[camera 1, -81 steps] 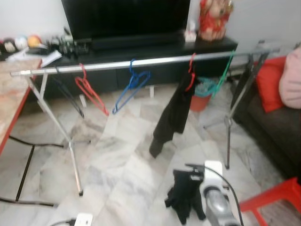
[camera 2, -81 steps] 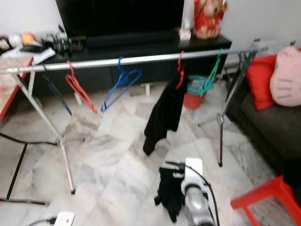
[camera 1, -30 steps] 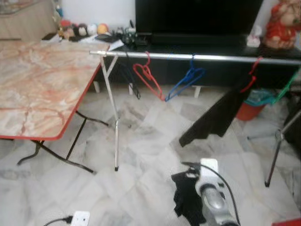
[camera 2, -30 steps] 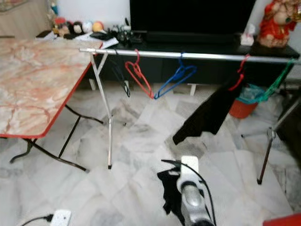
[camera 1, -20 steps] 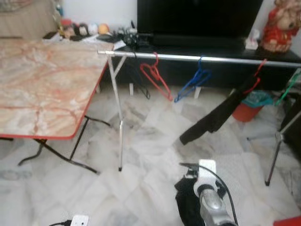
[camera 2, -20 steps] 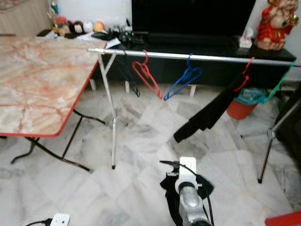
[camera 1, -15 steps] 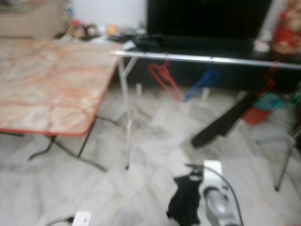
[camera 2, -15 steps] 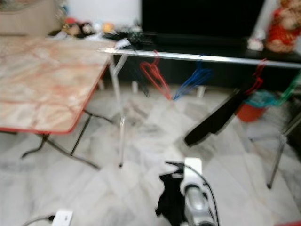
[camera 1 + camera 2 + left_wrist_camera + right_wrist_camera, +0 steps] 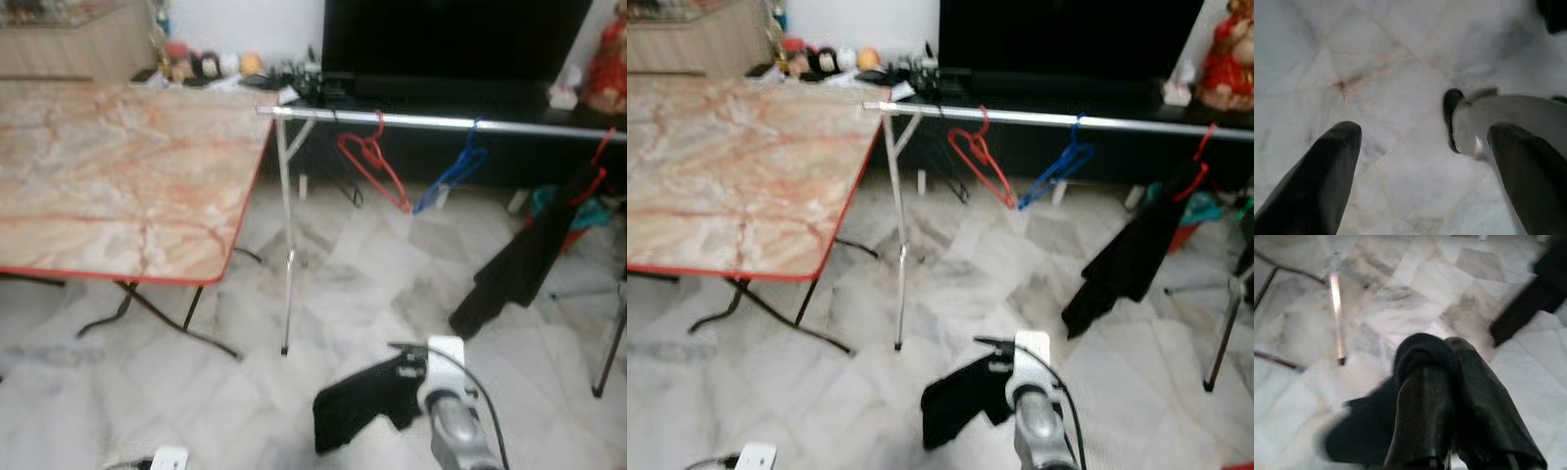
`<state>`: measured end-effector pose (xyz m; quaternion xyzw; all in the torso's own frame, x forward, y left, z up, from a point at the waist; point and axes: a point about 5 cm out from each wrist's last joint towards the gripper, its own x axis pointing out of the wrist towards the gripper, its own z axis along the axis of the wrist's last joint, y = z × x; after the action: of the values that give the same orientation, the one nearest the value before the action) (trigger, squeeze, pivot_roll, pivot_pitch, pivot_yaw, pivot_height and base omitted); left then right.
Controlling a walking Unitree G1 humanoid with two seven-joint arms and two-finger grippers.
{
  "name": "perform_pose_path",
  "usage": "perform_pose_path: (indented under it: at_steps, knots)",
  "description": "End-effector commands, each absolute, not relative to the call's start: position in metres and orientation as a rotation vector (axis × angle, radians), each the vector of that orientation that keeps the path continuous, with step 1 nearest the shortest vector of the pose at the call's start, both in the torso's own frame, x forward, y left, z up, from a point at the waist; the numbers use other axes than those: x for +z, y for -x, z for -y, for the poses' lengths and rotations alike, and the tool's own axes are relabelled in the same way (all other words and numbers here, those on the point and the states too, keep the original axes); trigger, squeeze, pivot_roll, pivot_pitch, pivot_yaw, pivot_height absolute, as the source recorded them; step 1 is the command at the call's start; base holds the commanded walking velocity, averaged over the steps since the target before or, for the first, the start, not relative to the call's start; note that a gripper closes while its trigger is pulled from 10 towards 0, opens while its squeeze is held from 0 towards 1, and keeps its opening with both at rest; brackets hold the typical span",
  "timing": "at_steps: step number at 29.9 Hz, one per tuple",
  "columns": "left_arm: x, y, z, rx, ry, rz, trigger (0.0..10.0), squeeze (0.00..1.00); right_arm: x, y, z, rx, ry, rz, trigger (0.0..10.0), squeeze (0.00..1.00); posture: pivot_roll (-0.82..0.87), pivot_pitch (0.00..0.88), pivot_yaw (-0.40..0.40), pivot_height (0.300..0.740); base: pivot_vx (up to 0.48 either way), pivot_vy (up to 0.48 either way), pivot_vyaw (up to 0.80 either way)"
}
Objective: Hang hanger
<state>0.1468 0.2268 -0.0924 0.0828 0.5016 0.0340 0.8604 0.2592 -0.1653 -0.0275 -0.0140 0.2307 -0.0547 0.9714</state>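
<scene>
My right gripper [image 9: 404,366] is low in front of me, shut on a black garment [image 9: 358,406] that swings out to its left above the floor. In the right wrist view the cloth [image 9: 1422,352] wraps over the closed fingers [image 9: 1425,406]. Ahead stands a silver clothes rail [image 9: 441,122] with a red hanger [image 9: 372,166], a blue hanger [image 9: 453,176] and, further right, another red hanger [image 9: 593,162] carrying a black garment [image 9: 519,269]. My left gripper [image 9: 1425,132] hangs open over the marble floor.
A marble-topped folding table [image 9: 118,176] with a red edge stands at the left, next to the rail's leg [image 9: 286,264]. Behind the rail are a dark TV stand [image 9: 441,93] and a TV. A white part of my left arm shows at the lower left.
The whole view has shifted, so the table fills more of the left and the rail sits further right. The black garment in my right gripper has swung out to the left.
</scene>
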Motion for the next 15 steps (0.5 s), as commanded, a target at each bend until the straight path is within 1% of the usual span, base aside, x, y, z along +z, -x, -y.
perform_pose_path:
  at_steps: [1, 6, 11, 12, 15]
  knots:
    - [-0.0949, -0.1404, -0.2276, 0.07, -0.174, -1.08, 10.0, 0.0, -0.0211, -0.2651, 0.1657, -0.112, 0.026, -0.426, 10.0, 0.0, 0.08, 0.0, -0.025, 0.74, 0.0, 0.322, 0.0]
    - [-0.095, -0.1401, -0.228, 0.069, -0.176, -1.081, 10.0, 0.0, -0.0209, -0.2651, 0.1644, -0.095, 0.04, -0.422, 10.0, 0.0, 0.08, 0.0, -0.027, 0.74, 0.0, 0.32, 0.0]
    - [-0.0953, -0.1397, -0.227, 0.069, -0.176, -1.082, 10.0, 0.0, -0.0215, -0.2645, 0.1619, -0.086, 0.037, -0.424, 10.0, 0.0, 0.08, 0.0, -0.027, 0.74, 0.0, 0.321, 0.8]
    - [-0.0954, -0.1396, -0.2268, 0.068, -0.176, -1.082, 10.0, 0.0, -0.0216, -0.2645, 0.1619, -0.089, 0.034, -0.424, 10.0, 0.0, 0.08, 0.0, -0.027, 0.74, 0.0, 0.322, 0.4]
    - [-0.0955, -0.1395, -0.2263, 0.066, -0.176, -1.082, 10.0, 0.0, -0.0215, -0.2644, 0.1627, -0.097, 0.031, -0.423, 10.0, 0.0, 0.08, 0.0, -0.027, 0.74, 0.0, 0.319, 0.0]
